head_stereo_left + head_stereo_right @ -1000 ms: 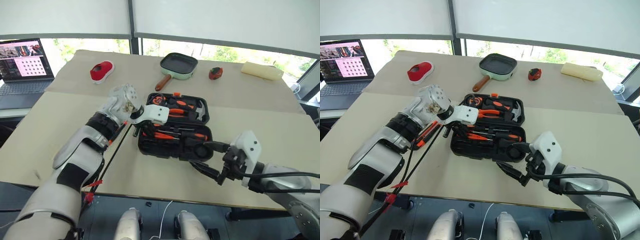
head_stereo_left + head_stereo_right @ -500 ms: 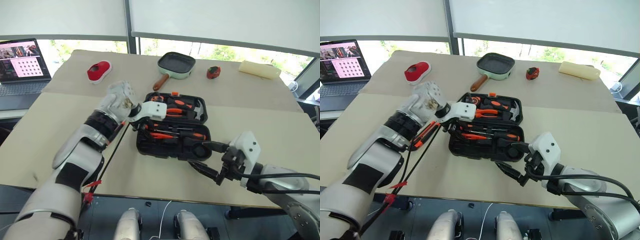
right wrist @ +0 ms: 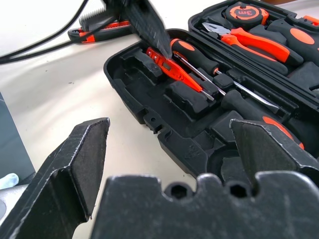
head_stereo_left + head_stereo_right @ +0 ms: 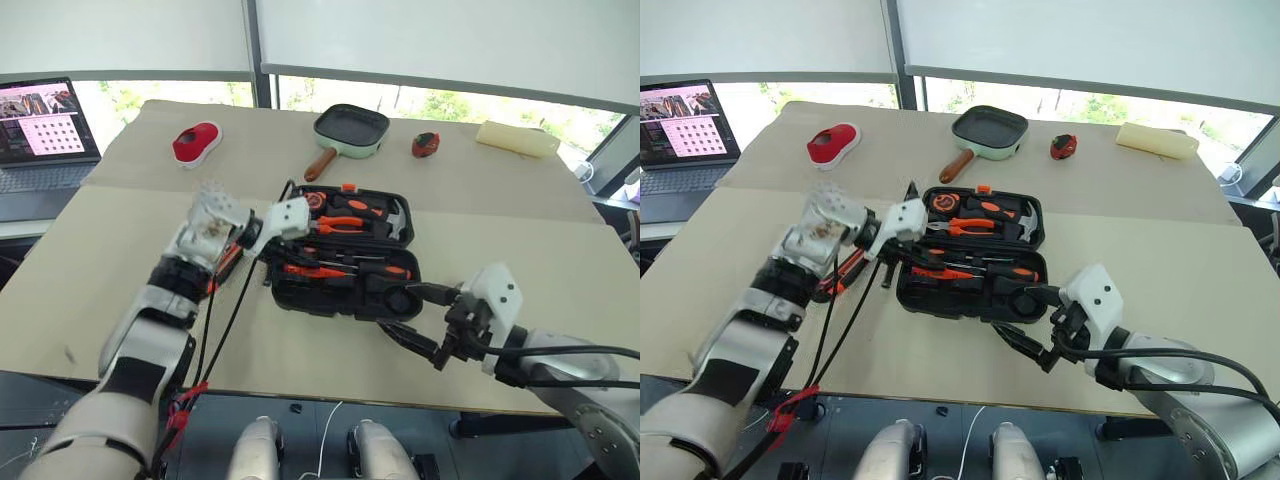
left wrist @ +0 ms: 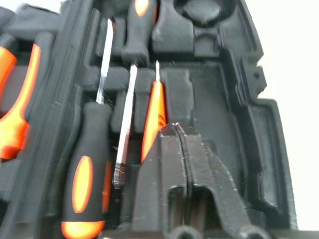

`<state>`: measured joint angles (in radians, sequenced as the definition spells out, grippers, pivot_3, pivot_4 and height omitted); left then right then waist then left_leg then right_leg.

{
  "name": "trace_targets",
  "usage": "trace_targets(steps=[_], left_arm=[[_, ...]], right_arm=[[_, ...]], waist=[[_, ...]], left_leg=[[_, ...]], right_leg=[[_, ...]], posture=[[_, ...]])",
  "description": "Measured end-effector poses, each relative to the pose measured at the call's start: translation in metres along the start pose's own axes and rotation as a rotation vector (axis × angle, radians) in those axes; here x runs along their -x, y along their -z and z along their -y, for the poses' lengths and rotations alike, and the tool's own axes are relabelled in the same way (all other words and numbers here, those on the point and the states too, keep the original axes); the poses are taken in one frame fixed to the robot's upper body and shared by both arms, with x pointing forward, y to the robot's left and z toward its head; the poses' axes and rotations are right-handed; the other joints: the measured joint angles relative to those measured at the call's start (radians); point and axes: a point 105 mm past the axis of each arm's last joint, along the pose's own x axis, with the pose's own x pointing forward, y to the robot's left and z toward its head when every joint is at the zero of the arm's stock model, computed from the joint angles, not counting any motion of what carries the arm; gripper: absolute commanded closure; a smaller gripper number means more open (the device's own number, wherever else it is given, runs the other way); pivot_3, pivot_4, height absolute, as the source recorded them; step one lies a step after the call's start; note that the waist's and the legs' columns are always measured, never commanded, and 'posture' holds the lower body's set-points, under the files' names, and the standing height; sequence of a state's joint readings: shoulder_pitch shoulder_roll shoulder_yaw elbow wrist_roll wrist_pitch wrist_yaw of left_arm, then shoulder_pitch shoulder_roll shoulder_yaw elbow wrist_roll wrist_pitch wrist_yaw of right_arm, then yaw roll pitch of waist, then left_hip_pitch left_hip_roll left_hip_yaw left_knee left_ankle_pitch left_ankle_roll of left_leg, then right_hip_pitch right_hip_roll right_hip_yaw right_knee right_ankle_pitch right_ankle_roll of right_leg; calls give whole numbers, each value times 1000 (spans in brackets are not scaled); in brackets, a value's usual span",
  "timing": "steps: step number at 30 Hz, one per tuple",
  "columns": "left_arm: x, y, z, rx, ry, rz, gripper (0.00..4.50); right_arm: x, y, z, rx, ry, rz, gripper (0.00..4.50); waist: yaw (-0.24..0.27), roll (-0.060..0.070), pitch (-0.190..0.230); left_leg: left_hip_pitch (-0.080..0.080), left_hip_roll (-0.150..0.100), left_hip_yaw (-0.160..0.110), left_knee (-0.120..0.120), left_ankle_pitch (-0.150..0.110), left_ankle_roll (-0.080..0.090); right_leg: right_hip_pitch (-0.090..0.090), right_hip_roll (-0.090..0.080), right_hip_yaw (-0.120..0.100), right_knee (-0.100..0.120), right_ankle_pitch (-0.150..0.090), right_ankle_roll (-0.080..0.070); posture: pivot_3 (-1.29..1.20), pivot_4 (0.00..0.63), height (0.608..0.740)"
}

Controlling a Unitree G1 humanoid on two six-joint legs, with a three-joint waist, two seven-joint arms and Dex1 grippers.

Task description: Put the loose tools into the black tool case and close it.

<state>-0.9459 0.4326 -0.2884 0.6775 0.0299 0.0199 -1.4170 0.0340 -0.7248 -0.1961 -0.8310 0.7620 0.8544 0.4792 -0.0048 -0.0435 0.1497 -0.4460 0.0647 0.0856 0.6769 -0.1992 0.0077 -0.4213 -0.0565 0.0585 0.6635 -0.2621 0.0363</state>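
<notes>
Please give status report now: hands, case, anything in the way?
Left hand shut, empty, over open case. Right hand open, beside case. Knife on table.

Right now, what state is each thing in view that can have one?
black tool case: open, lying flat on the table.
left end effector: shut, empty, above the case's near half.
right end effector: open, empty.
slim orange tool: seated in the case.
screwdrivers: seated in their recesses.
utility knife: on the table, outside the case.
laptop: open, screen lit.

Bare table [image 4: 90, 260] left of the open black tool case [image 4: 345, 290]; left gripper [image 5: 175, 130] over its left end; utility knife [image 3: 99, 31] beside it, frying pan [image 4: 350, 130] beyond
</notes>
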Motion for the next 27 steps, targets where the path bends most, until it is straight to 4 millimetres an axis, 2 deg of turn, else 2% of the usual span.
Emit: trace_targets(steps=[4, 11, 16, 27], left_arm=[[-8, 10, 5, 12, -23, 37, 4399], [-14, 3, -6, 3, -127, 140, 4399], [-14, -2, -5, 18, -119, 195, 4399], [-17, 8, -4, 22, -117, 157, 4399]], right_arm=[[3, -1, 2, 5, 10, 0, 0], [4, 1, 1, -8, 6, -8, 0], [3, 1, -1, -21, -6, -5, 0], [3, 1, 0, -20, -2, -3, 0]], waist=[[4, 0, 0], [8, 0, 0], [6, 0, 0], [7, 0, 0]], left_leg=[[0, 0, 0, 0, 0, 0], [0, 0, 0, 1, 0, 0], [0, 0, 0, 1, 0, 0], [0, 0, 0, 1, 0, 0]], right_leg=[[0, 0, 0, 0, 0, 0], [0, 0, 0, 0, 0, 1], [0, 0, 0, 0, 0, 1], [1, 0, 0, 0, 0, 1]], posture=[[0, 150, 740], [0, 150, 740], [0, 150, 740], [0, 150, 740]])
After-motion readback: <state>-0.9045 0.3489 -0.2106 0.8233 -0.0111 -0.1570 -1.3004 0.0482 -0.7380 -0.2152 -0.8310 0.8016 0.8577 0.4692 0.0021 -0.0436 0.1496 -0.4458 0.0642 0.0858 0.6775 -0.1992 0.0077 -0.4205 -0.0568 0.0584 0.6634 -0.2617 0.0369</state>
